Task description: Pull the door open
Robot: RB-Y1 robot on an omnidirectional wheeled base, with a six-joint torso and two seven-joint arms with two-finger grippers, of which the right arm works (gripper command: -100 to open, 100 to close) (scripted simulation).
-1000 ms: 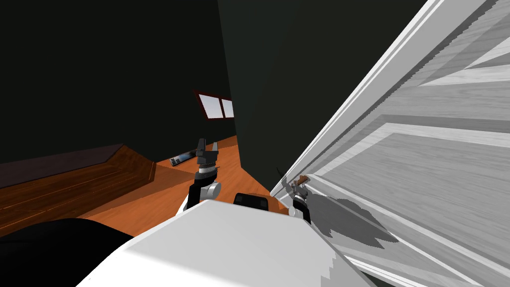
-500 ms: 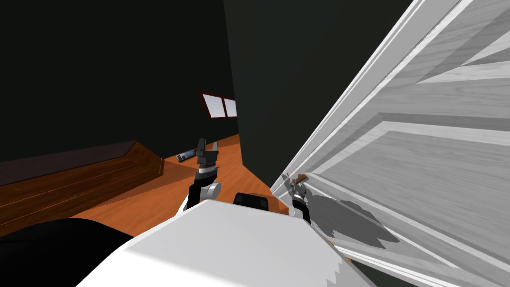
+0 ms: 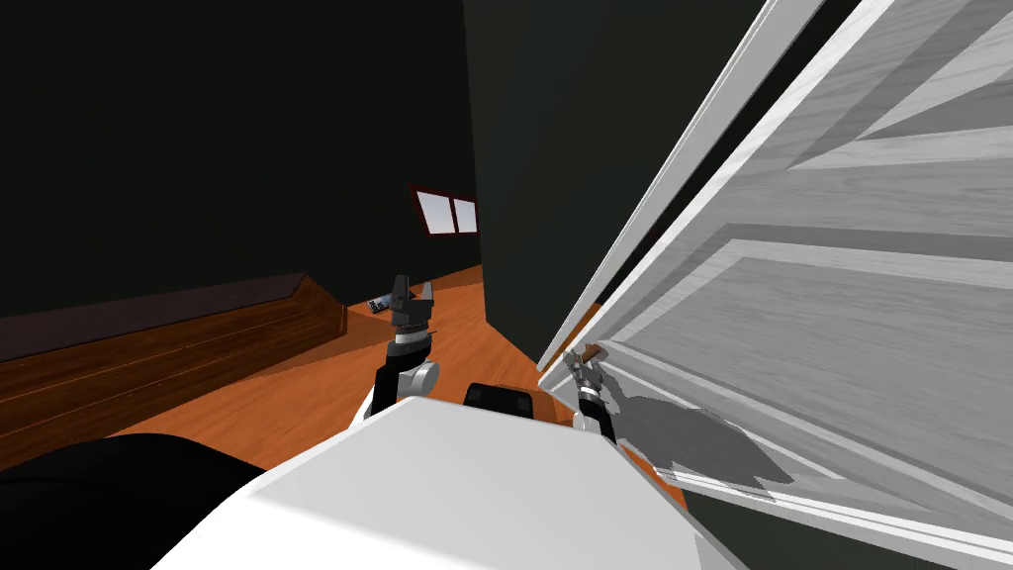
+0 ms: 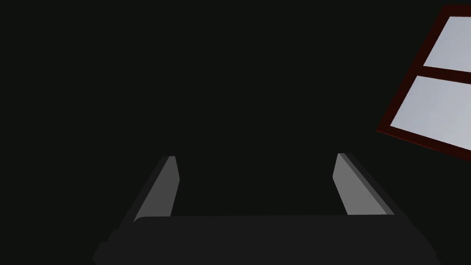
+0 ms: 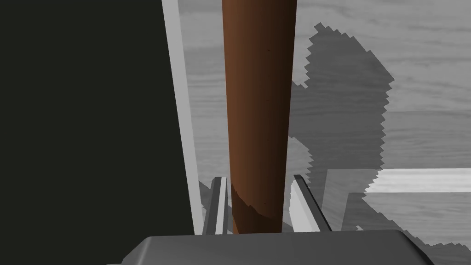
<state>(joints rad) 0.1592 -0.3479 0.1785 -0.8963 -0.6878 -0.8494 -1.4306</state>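
Right wrist cam gives the close-up: right gripper (image 5: pixel 259 178) clamped on the brown door handle (image 5: pixel 257 101), fingers (image 5: pixel 221 202) pressing both its sides, near the free edge of the grey panelled door (image 3: pixel 851 297). Head cam shows that door ajar from its white frame (image 3: pixel 681 168), left gripper (image 3: pixel 412 295) spread wide over the orange wood floor (image 3: pixel 297 406), dark walls (image 3: pixel 198 148) around.

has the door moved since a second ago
Yes. The door, right gripper shut on its handle, has swung off its white frame toward me, leaving a dark gap.
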